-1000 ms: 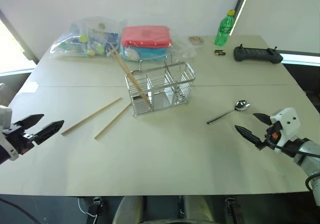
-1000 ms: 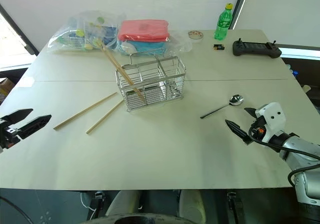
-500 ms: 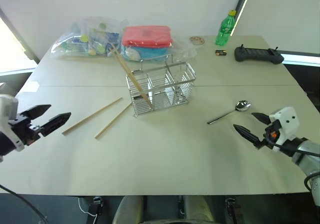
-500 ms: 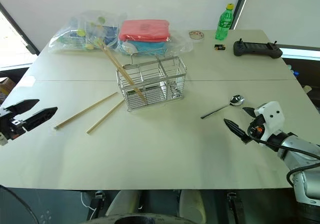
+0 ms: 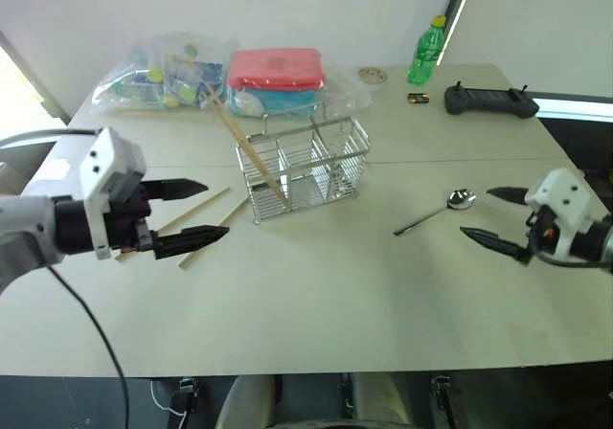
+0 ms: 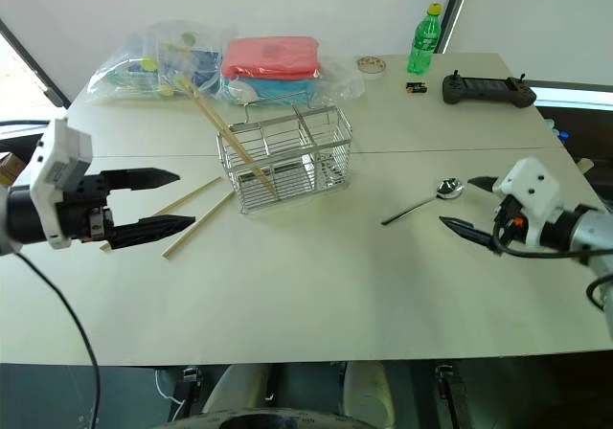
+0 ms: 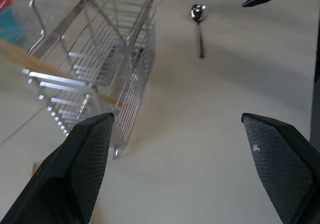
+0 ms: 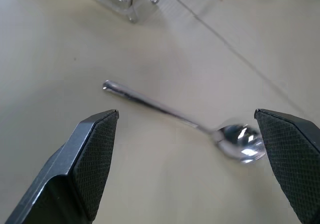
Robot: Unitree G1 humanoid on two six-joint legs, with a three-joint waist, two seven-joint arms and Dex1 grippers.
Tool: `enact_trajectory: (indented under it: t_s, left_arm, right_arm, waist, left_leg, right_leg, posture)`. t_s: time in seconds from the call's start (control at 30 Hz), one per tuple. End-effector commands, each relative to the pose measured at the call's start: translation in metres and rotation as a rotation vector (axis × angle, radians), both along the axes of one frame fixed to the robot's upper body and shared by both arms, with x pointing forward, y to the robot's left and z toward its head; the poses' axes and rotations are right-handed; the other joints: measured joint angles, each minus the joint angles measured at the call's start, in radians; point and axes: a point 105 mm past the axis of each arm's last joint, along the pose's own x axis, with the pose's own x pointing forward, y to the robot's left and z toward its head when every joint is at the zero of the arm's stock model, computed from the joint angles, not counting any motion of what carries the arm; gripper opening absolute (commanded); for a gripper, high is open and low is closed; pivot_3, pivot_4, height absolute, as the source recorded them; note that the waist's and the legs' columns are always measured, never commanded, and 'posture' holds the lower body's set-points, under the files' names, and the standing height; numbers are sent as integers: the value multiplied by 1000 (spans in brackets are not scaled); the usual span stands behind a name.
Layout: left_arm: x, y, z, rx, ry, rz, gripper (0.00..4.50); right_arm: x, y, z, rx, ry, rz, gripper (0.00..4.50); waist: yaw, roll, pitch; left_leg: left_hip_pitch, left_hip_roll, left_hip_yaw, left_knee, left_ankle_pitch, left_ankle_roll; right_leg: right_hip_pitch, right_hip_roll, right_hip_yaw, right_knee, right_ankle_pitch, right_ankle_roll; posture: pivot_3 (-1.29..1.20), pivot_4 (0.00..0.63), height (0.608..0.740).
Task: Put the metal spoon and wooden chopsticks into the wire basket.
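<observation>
left gripper (image 5: 196,214) spread wide and empty, hovering over two loose wooden chopsticks (image 5: 190,226) on the table (image 5: 316,295). right gripper (image 5: 498,218) spread too, empty, just beside the metal spoon (image 5: 436,210) lying flat. mid-table, the wire basket (image 5: 306,169) holds more chopsticks, leaning. far back: red soft pack, green bottle (image 5: 427,53), black controller (image 5: 488,101). no label is readable.

You have bright, even daylight on the pale table (image 5: 316,295), with a blown-out patch of window glare at nine o'clock. Shadows are faint and soft. Glints sit on the wire basket (image 5: 306,166) and the metal spoon (image 8: 240,144). In the left wrist view the basket looks smeared.
</observation>
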Motion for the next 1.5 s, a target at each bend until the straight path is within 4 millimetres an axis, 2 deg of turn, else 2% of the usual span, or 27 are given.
enact_trajectory:
  t_s: [0.03, 0.17, 0.27, 0.33, 0.37, 0.5, 0.6, 0.63, 0.7, 0.73, 0.8, 0.87, 1.0, 1.1, 1.2, 1.3, 1.5]
  left_arm:
    - [0, -10, 8, -7, -30, -31, 4311]
    - [0, -18, 1, 17, -35, -60, 4311]
    - [4, -16, 1, 12, -43, -44, 4311]
    - [6, -15, 1, 8, -45, -35, 4311]
    - [6, -14, 0, 8, -46, -33, 4311]
    - [6, -17, -1, 4, -45, -46, 4311]
    - [10, -19, 0, -9, -50, -51, 4311]
    - [11, -19, -1, -12, -52, -52, 4311]
    - [13, -21, -1, -18, -55, -55, 4311]
    - [14, -22, -1, -22, -57, -58, 4311]
    - [15, -23, -1, -30, -60, -65, 4311]
    - [18, -24, 0, -36, -66, -67, 4311]
    - [21, -25, 3, -54, -84, -58, 4311]
    - [21, -25, 4, -59, -90, -51, 4311]
    - [14, -28, 4, -58, -85, -61, 4311]
    - [7, -29, 3, -40, -72, -81, 4311]
    - [-5, -31, 8, -8, -45, -122, 4311]
  right_arm:
    - [7, -3, 10, -53, -19, 44, 4500]
    - [19, -1, 12, -32, -24, 9, 4500]
    - [36, 14, 18, 116, -81, -144, 4500]
    - [40, 22, 22, 184, -91, -218, 4500]
    - [44, 30, 24, 258, -83, -315, 4500]
    - [37, 63, 24, 460, 76, -487, 4500]
    - [39, 58, 14, 581, 187, -679, 4500]
    - [37, 60, 20, 551, 168, -667, 4500]
    - [31, 67, 44, 393, -14, -521, 4500]
    - [26, 75, 54, 283, -119, -381, 4500]
    - [12, 85, 58, 186, -151, -114, 4500]
    - [11, 74, 62, 136, -155, 2, 4500]
    - [16, 51, 54, -66, -108, 204, 4500]
    - [17, 44, 45, -136, -39, 332, 4500]
    - [22, 39, 29, -237, 35, 443, 4500]
    - [34, 38, 17, -306, 70, 506, 4500]
    - [59, 50, 3, -371, 86, 597, 4500]
  waist:
    - [0, 0, 0]
    - [0, 0, 0]
    - [-2, -2, 0]
    - [0, -1, 0]
    - [1, -1, 1]
    - [3, 0, 1]
    - [10, -1, 0]
    - [14, -2, 0]
    - [23, 0, 1]
    - [28, 1, 2]
    - [27, 1, 1]
    - [9, -2, 1]
    - [-18, -5, 4]
    - [-28, -6, 7]
    - [-30, -5, 8]
    - [-27, -4, 8]
    - [-22, -4, 9]
  left_leg:
    - [0, 0, 0, 0, 0, 0]
    - [-1, -1, 0, 0, 0, 0]
    - [-1, -1, 0, 1, 0, 0]
    - [-1, 0, 0, 1, 0, 0]
    - [-1, 0, -1, 1, 0, 0]
    - [-2, 0, -2, 1, 0, 0]
    - [-2, 0, -3, 0, 0, 0]
    - [-3, -1, -4, 1, 0, 0]
    - [-4, -2, -5, 1, 0, 0]
    - [-6, -4, -4, 1, 0, 0]
    - [-6, -6, -2, 1, 0, 1]
    - [-4, -6, 0, 1, -1, 3]
    - [2, -4, 1, 1, -1, 3]
    - [12, -1, 4, 0, -2, 3]
    - [13, 1, 3, 1, -2, 2]
    - [12, 1, 3, 0, -1, 2]
    - [11, 0, 4, 0, -1, 2]
  right_leg:
    - [0, 0, 0, 0, 0, 0]
    - [0, 0, 0, -1, 0, 0]
    - [0, 0, 1, 0, 0, 0]
    - [-1, 0, 1, 1, 1, 0]
    - [-1, 0, 1, 1, 1, -1]
    - [-3, 3, 2, 2, 1, -2]
    - [-3, 3, 1, 1, 2, -2]
    - [-3, 3, 1, 1, 2, -2]
    - [-3, 2, 1, 0, 1, -2]
    - [-3, 1, 1, -1, 1, -2]
    - [-2, -2, 3, -2, 1, 5]
    - [0, -2, 3, -3, 1, 11]
    - [4, -1, 3, -2, 2, 12]
    - [12, 0, 3, -1, -2, 10]
    - [11, 2, 3, 0, -1, 8]
    - [10, 2, 4, 0, 1, 6]
    - [9, 2, 5, -1, 3, 5]
  posture:
    - [0, 150, 692]
    - [0, 150, 692]
    - [0, 150, 692]
    - [0, 150, 692]
    - [0, 150, 692]
    - [0, 150, 692]
    - [0, 150, 692]
    - [0, 150, 692]
    - [0, 150, 692]
    - [0, 150, 692]
    - [0, 150, 692]
    - [0, 150, 692]
    - [0, 150, 692]
    - [0, 150, 692]
    - [0, 150, 692]
    - [0, 150, 692]
    - [0, 150, 692]
